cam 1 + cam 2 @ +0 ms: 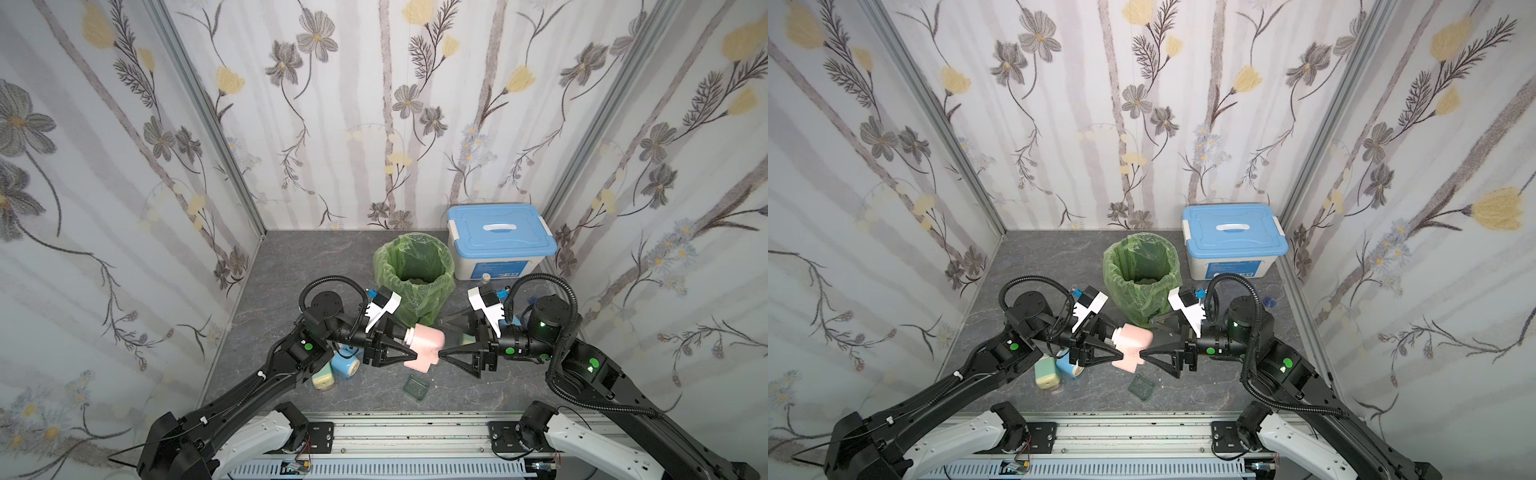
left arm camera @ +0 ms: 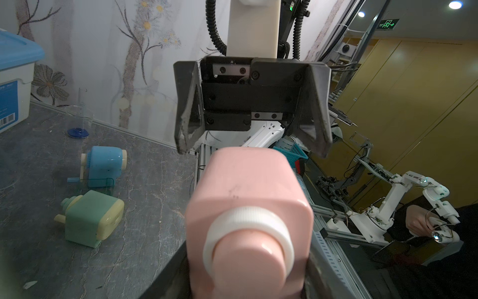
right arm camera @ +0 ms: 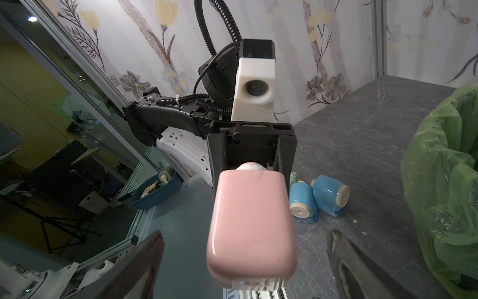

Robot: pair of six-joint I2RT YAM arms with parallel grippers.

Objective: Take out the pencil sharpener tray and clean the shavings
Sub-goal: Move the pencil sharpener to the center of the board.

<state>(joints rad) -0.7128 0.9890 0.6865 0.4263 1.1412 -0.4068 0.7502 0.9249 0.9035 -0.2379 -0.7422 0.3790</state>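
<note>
Now the pink pencil sharpener (image 1: 426,340) is held up in the air, just in front of the green-bagged bin (image 1: 419,305) and between the two arms. It is squeezed tight at its knob end by the left gripper (image 1: 409,345). The right gripper (image 1: 441,338) has its jaws wide apart, one on each side of the sharpener's other end, and nothing is gripped by it. The sharpener is lying on its side. Its long way runs level from one gripper to the other, with the round knob and white ring pointed at the left gripper and the plain end pointed at the right one. The pulling-out step seems to be in hand, but it cannot be told if a tray is inside the pink body. A small dark see-through tray (image 1: 415,387) is seen lying on the table (image 1: 291,270), just in front of the sharpener. If that tray belongs to it, the tray must next be picked up and tipped over the bin. If not, the open jaws must be closed on the tray's edge and a straight pull made along the long way, while the knob end is held tight. A few whitish flecks (image 3: 354,221), likely shavings, are seen on the table too.
</note>
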